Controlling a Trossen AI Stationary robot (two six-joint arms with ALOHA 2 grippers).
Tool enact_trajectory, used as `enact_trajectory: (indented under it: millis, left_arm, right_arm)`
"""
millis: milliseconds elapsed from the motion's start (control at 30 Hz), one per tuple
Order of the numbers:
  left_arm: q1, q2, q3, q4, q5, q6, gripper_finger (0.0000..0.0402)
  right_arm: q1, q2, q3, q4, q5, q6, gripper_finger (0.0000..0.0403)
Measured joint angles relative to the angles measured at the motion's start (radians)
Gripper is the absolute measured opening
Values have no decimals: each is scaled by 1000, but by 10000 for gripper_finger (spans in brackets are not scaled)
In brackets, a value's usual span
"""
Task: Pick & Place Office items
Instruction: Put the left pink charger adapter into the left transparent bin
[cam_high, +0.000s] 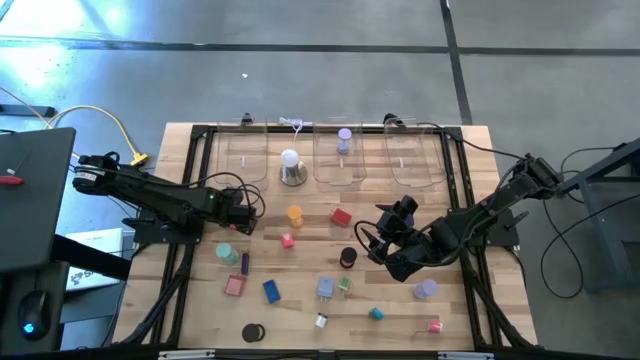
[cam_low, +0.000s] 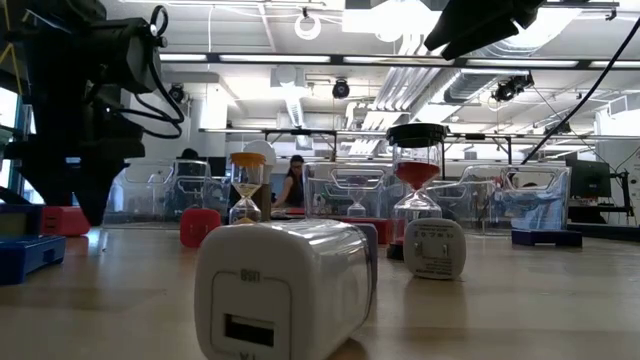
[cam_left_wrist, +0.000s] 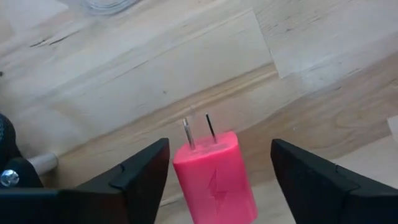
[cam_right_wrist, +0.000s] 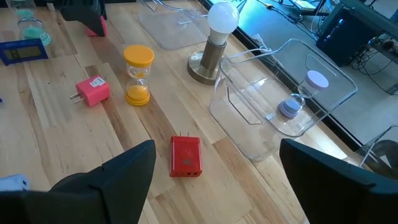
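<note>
- Item — pink charger plug: a small block with two metal prongs, lying on the wooden table directly between the left gripper's fingers. In the high view this places it left of centre, near the teal hourglass.
- Handling, judged: light, rigid plastic with smooth and likely slippery faces. The flat side walls offer the best hold; the thin prongs should be avoided.
- Left gripper: jaws spread either side of the plug with clear gaps — not touching it, holding nothing.
- Right gripper: jaws wide apart and empty, hovering over the table's right half, above the red charger.
- Nearby stock: orange hourglass, another pink plug, clear bins at the far edge.
</note>
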Motion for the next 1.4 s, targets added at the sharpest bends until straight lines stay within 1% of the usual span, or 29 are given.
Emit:
enact_trajectory:
  millis: [133,533,733,900,967,1067,1233,1400]
  left_arm:
    - [0,0,-1,-1,31,-12,240]
    - [0,0,-1,-2,46,-15,189]
    - [0,0,-1,0,72,-48,162]
    - [9,-20,0,9,119,9,156]
    - [16,-55,0,22,104,35,155]
    - [19,-128,0,83,64,68,155]
    - [18,-280,1,232,67,167,154]
    - [31,-423,2,318,63,253,165]
  right_arm:
    - [0,0,0,1,0,0,333]
    - [0,0,0,2,0,0,333]
    - [0,0,0,2,0,0,333]
    - [0,0,0,2,-3,0,333]
    - [0,0,0,2,-18,0,333]
    - [0,0,0,3,-22,0,333]
    - [0,-1,0,3,-23,0,333]
    - [0,-1,0,11,-22,0,333]
